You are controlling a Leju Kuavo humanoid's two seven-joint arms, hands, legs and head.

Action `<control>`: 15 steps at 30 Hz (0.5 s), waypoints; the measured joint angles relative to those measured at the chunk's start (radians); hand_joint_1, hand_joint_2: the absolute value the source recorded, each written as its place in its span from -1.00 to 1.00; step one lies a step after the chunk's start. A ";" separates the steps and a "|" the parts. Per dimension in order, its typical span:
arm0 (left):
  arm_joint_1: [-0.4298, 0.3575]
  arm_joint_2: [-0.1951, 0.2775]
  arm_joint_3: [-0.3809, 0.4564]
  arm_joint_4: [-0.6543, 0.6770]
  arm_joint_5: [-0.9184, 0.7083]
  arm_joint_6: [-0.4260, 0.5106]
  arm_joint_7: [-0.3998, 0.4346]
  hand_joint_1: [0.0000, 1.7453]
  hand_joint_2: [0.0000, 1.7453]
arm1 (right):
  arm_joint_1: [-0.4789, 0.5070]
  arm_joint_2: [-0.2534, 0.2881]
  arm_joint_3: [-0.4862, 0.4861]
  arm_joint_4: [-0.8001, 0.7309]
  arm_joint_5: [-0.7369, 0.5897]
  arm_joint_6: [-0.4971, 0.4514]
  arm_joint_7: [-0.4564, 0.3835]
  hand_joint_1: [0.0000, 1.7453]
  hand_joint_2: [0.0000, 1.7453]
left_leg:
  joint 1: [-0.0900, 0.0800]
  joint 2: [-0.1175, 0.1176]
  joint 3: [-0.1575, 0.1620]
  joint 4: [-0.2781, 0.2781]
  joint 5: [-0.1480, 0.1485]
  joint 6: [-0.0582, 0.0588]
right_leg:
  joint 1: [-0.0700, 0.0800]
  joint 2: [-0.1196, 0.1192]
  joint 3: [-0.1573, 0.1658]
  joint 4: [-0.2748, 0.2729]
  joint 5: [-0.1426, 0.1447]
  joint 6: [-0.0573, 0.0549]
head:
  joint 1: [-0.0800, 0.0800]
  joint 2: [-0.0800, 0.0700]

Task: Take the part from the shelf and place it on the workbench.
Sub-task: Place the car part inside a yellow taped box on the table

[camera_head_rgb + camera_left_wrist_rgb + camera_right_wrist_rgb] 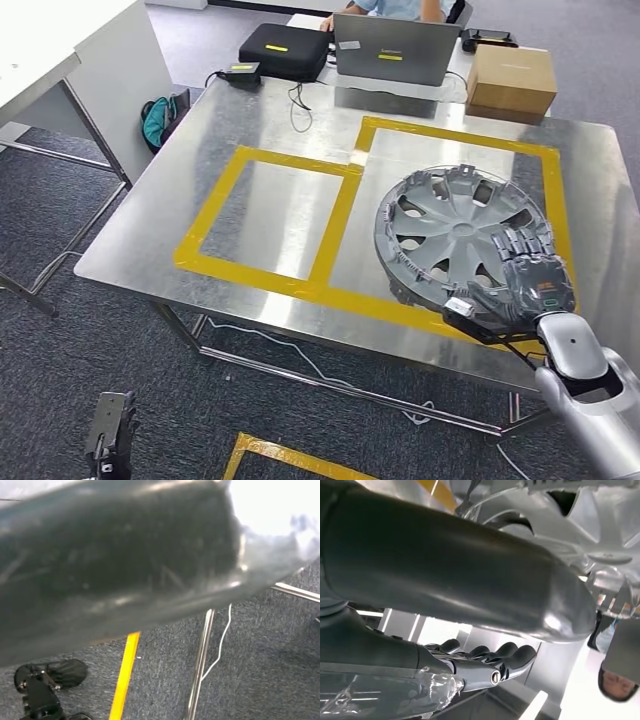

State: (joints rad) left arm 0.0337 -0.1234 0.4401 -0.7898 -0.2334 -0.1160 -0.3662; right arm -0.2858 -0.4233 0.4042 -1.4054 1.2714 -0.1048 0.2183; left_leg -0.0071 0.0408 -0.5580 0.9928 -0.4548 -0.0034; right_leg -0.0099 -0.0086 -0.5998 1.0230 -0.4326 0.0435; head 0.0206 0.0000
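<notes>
Steel tabletop (287,130) carries the wheel cover (456,235) flat inside its right taped square. Right hand (532,285) is open over the near rim, holding nothing. Left hand (109,430) hangs low, state unclear.

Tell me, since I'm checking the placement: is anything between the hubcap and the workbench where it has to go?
Nothing visible is. The hubcap already lies on the workbench, mostly inside the right yellow-taped box, its near edge over the tape. The right hand rests on its near rim, fingers over the top.
</notes>
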 joint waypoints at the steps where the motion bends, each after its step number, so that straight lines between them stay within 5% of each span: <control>1: 0.000 -0.002 0.002 -0.002 -0.003 0.000 0.002 -1.00 -1.00 | 0.005 0.001 -0.003 0.000 0.012 -0.017 -0.003 -1.00 0.00 | 0.000 0.000 0.000 0.000 0.000 0.000 | 0.000 0.000 0.000 0.000 0.000 0.000 | 0.000 0.000; 3: 0.002 -0.007 0.006 -0.007 -0.007 -0.002 0.005 -1.00 -1.00 | 0.018 0.005 -0.012 -0.005 0.017 -0.046 -0.018 -1.00 1.00 | 0.000 0.000 -0.001 0.000 0.000 0.000 | 0.000 0.000 0.000 0.000 0.000 0.000 | 0.000 0.000; 8: 0.011 -0.019 0.027 -0.022 -0.004 -0.022 -0.004 -1.00 -1.00 | 0.103 0.048 -0.035 -0.112 -0.087 -0.124 -0.097 -1.00 1.00 | -0.001 0.000 -0.002 0.002 -0.003 0.003 | -0.001 0.000 0.000 -0.002 0.000 0.001 | 0.000 0.000; 15: 0.062 -0.063 0.120 -0.107 -0.011 -0.076 -0.056 -1.00 -1.00 | 0.343 0.184 -0.043 -0.382 -0.219 -0.280 -0.198 -1.00 1.00 | -0.004 0.000 -0.001 -0.001 0.000 0.017 | -0.006 -0.002 0.003 -0.007 0.001 0.012 | -0.001 0.000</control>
State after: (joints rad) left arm 0.0958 -0.1867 0.5598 -0.8967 -0.2447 -0.1917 -0.4224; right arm 0.0569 -0.2392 0.3616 -1.7874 1.0526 -0.3845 0.0207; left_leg -0.0107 0.0410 -0.5586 0.9914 -0.4552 0.0133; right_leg -0.0155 -0.0101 -0.5972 1.0160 -0.4315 0.0555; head 0.0197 0.0000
